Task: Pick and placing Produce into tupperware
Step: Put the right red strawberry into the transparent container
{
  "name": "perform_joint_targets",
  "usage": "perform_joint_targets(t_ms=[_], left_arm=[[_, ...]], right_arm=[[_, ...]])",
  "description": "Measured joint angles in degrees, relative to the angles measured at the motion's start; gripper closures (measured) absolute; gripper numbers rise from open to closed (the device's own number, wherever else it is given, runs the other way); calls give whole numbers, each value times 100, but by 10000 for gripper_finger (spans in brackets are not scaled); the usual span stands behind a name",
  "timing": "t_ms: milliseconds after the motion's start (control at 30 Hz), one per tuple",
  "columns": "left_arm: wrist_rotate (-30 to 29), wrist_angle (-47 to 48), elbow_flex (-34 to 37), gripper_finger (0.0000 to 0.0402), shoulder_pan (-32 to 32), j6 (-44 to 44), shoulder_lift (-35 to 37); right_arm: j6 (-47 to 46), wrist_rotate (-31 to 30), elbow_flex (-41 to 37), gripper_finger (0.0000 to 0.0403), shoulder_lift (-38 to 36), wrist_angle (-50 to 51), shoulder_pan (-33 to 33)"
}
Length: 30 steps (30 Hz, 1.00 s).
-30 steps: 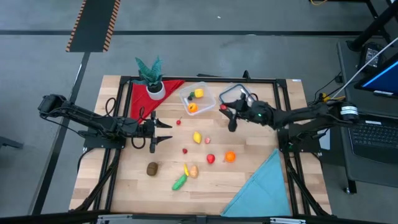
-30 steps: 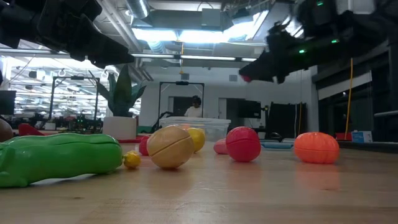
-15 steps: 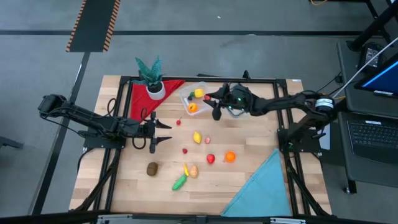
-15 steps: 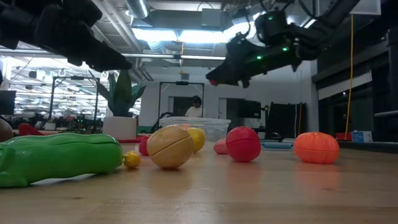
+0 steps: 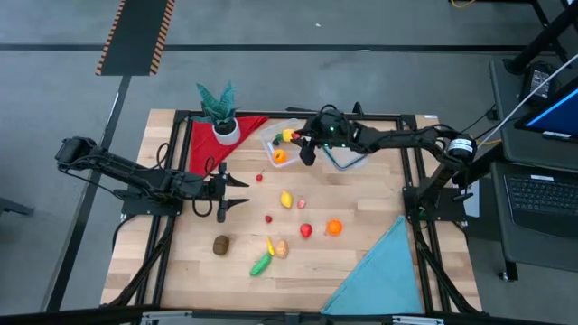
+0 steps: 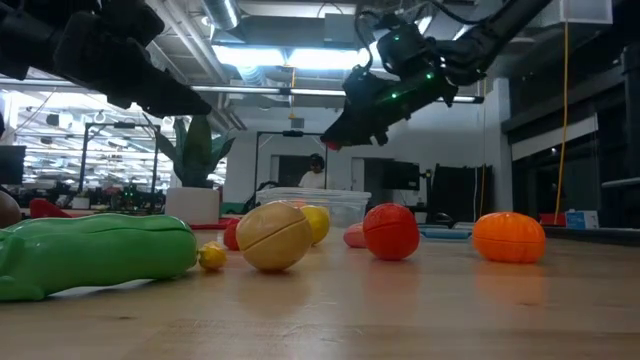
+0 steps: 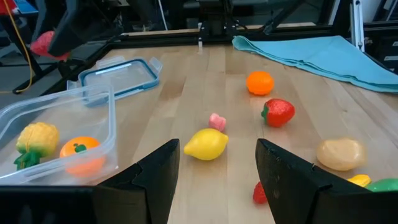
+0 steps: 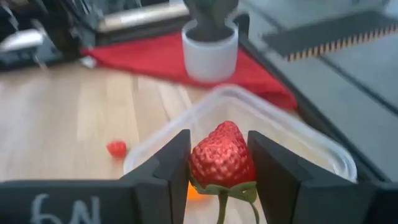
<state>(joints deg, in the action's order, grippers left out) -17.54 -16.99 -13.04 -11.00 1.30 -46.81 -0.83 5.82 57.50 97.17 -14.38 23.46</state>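
Note:
My right gripper [image 5: 305,152] is shut on a red toy strawberry [image 8: 222,155] and hangs over the right edge of the clear tupperware [image 5: 286,144]. In the low view it [image 6: 335,140] is high above the table. The tupperware [image 7: 56,134] holds a yellow piece [image 7: 37,140] and an orange piece [image 7: 81,152]. My left gripper [image 5: 237,192] waits open at the table's left, above the wood [image 7: 217,180]. Loose on the table lie a lemon [image 5: 286,199], a second strawberry [image 5: 306,230], an orange [image 5: 334,227], a brown fruit [image 5: 221,244] and a green vegetable [image 5: 260,264]. My right gripper pinches the strawberry by its two flanks [image 8: 198,158] between both fingers [image 8: 171,168]. The green leafy cap [image 8: 227,190] faces back toward the wrist and the tip points forward. The fingers slant down from the table's right. The berry is lifted clear, over the tupperware's rim [image 8: 280,124].
The flat lid with a blue rim [image 5: 343,152] lies right of the tupperware, under my right arm. A potted plant [image 5: 219,113] stands on a red cloth [image 5: 203,144] at the far left. A teal cloth [image 5: 379,271] covers the near right corner.
My right gripper has carried the strawberry toward the table's left and far edge, from beside the lid to above the tupperware, sinking a little in the low view. It has stayed shut on the berry.

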Motion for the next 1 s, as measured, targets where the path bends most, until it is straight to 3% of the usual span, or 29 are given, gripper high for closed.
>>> perform_joint_targets(t_ms=[133,333,1000], left_arm=[[0,-2,0,198,0,-25,0],[0,-7,0,198,0,-26,0],[0,17,0,198,0,7,0]], right_arm=[[247,-13,446,258,0,987,0],[285,-11,863,258,45,1590,0],[296,-21,1022,258,1170,1710,32]])
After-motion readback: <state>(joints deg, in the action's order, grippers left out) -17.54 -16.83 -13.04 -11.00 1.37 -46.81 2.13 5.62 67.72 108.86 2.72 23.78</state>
